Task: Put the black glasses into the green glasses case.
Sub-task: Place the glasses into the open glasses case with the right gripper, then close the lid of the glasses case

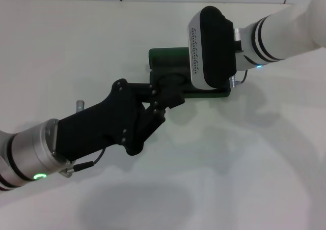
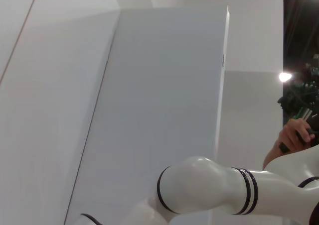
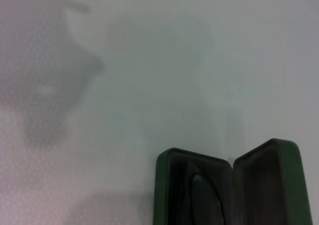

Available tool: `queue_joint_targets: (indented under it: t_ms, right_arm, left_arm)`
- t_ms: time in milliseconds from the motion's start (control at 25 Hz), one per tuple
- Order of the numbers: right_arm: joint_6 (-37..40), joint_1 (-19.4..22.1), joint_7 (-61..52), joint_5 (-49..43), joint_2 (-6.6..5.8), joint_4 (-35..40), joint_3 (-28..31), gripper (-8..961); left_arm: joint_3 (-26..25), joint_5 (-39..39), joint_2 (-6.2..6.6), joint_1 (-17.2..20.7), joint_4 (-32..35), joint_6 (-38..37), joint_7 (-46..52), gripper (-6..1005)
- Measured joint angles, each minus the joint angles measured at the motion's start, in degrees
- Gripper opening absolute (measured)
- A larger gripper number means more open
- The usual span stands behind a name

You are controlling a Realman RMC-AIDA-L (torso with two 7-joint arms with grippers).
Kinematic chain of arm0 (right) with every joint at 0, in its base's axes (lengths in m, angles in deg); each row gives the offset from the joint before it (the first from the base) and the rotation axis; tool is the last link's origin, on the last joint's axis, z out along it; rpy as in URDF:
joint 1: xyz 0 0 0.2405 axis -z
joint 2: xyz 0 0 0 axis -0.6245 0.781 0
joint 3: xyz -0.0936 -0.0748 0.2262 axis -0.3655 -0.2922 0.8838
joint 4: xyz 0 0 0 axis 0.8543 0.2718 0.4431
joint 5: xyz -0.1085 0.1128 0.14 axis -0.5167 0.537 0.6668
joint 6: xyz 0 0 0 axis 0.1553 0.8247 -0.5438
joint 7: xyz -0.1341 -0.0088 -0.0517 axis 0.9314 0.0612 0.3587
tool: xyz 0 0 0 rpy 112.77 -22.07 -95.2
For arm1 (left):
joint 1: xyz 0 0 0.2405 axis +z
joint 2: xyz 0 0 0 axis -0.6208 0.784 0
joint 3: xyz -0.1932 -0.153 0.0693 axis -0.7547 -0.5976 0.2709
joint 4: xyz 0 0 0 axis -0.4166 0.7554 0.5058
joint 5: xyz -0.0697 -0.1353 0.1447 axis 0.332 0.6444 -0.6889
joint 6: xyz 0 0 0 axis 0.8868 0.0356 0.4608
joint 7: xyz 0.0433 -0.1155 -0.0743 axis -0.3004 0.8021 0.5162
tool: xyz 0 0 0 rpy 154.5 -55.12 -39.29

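Note:
The green glasses case (image 1: 165,57) lies open at the middle of the white table, partly covered by both arms. In its lower half a dark rounded lens outline of the black glasses (image 1: 171,80) shows. My left gripper (image 1: 170,100) reaches in from the lower left, its tip at the case's near edge. The right gripper (image 1: 211,47) hangs over the case's right part, its housing hiding what is below. The right wrist view looks down on the open green glasses case (image 3: 294,180), with a dark shape, apparently the black glasses (image 3: 199,197), lying in one half.
A small grey metal fitting sticks out from the left gripper's housing. The table's far edge meets a tiled wall. The left wrist view shows only walls, a white arm segment (image 2: 199,185) and a person's hand (image 2: 294,135) far off.

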Motion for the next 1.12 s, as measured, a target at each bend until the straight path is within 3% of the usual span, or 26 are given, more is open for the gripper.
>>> queue_joint_targets:
  t_ms: [400, 560, 680, 800, 1000, 1120]
  right_arm:
    - [0.9, 3.7, -1.4, -0.4, 0.00, 5.1, 0.2, 175]
    - [1.4, 8.5, -1.4, 2.9, 0.00, 10.1, 3.6, 221]
    - [2.9, 13.8, -1.0, 10.3, -0.14, 14.9, 8.4, 225]
    - [7.0, 21.0, 2.6, 22.8, -0.31, 19.3, 16.1, 212]
    - [22.1, 30.8, 15.1, 45.5, -0.31, 18.5, 30.2, 214]
    - [30.2, 35.5, 20.8, 51.5, -0.35, 15.6, 37.5, 215]
  left_arm:
    - [0.0, 0.0, 0.00, 0.1, 0.0, -0.2, 0.0, 31]
    - [0.0, 0.3, 0.12, 0.4, 0.3, -0.2, 0.1, 31]
    - [-0.1, 1.0, 0.86, 0.5, 0.5, -0.2, 0.2, 31]
    - [-1.3, 1.7, 2.97, -0.4, 0.9, 0.3, 1.1, 31]
    - [-5.1, 1.4, 9.94, -3.2, 5.7, 6.0, 11.4, 31]
    - [-5.2, 0.0, 13.33, -5.4, 10.5, 12.1, 16.9, 31]
